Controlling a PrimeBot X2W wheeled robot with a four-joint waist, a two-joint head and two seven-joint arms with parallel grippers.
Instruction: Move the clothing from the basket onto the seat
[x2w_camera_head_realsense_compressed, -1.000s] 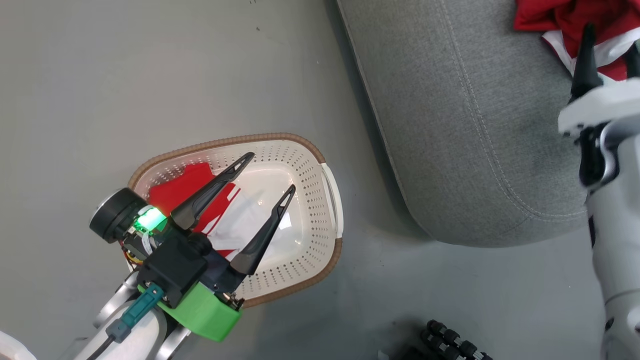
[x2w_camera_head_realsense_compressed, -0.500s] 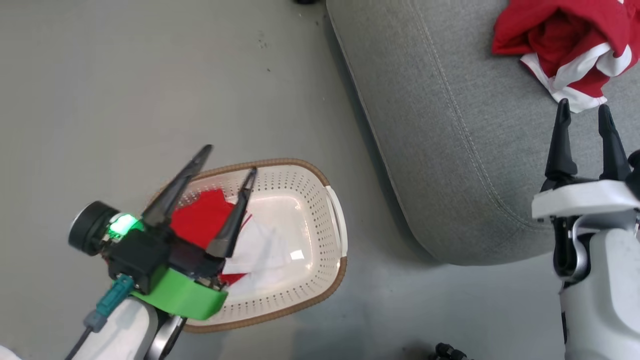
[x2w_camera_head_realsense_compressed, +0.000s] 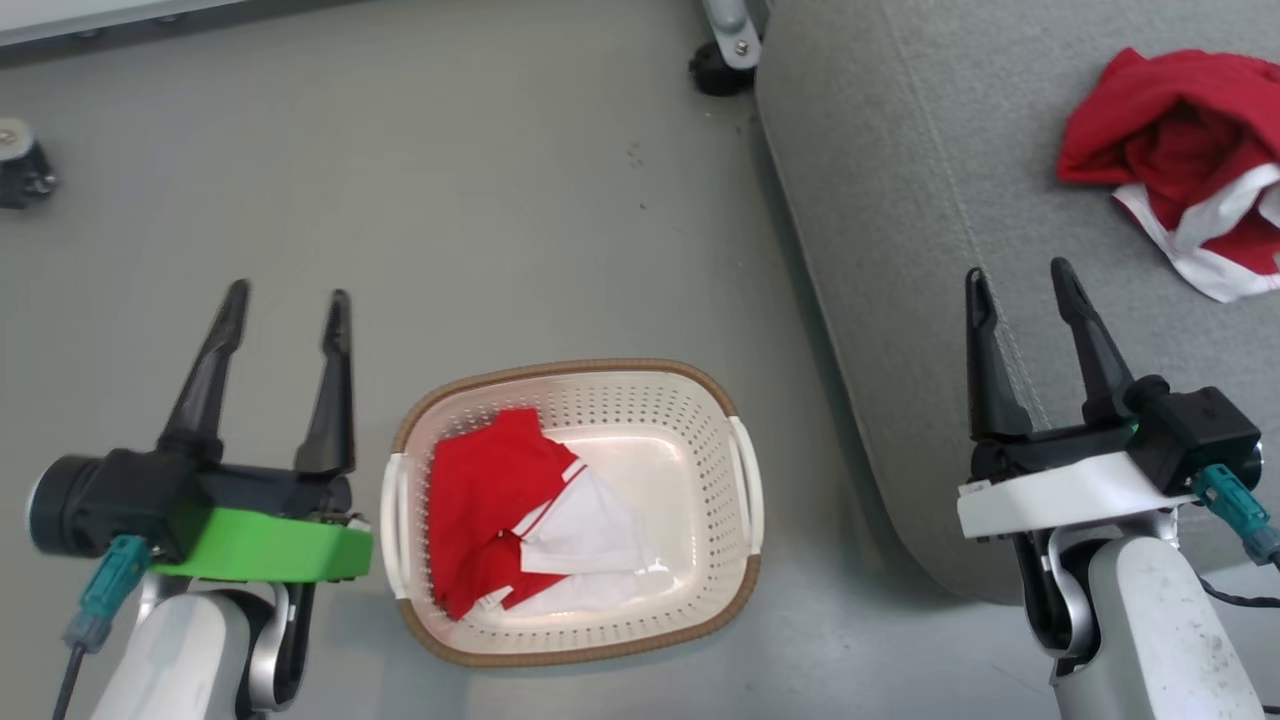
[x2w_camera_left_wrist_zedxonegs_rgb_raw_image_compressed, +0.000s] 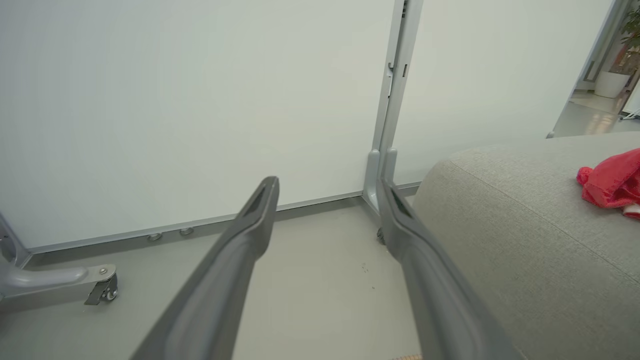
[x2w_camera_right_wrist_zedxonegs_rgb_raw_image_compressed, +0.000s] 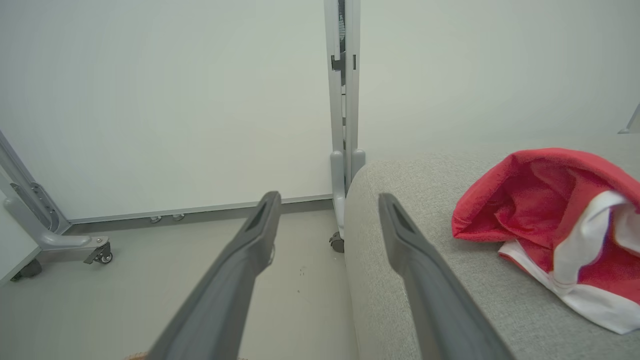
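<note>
Left claw (x2w_camera_head_realsense_compressed: 289, 294) and right claw (x2w_camera_head_realsense_compressed: 1017, 270) gape empty; garment (x2w_camera_head_realsense_compressed: 1170, 150) on seat (x2w_camera_head_realsense_compressed: 900, 220) cut off.

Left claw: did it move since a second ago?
Yes. The left claw was over the basket; now it is off to the basket's left, above the floor, open and empty.

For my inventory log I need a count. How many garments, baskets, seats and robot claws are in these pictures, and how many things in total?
Garments: 2 (basket garment, seat garment)
Basket: 1
Seat: 1
Claws: 2 (left claw, right claw, both open and holding nothing)
Total: 6
</note>
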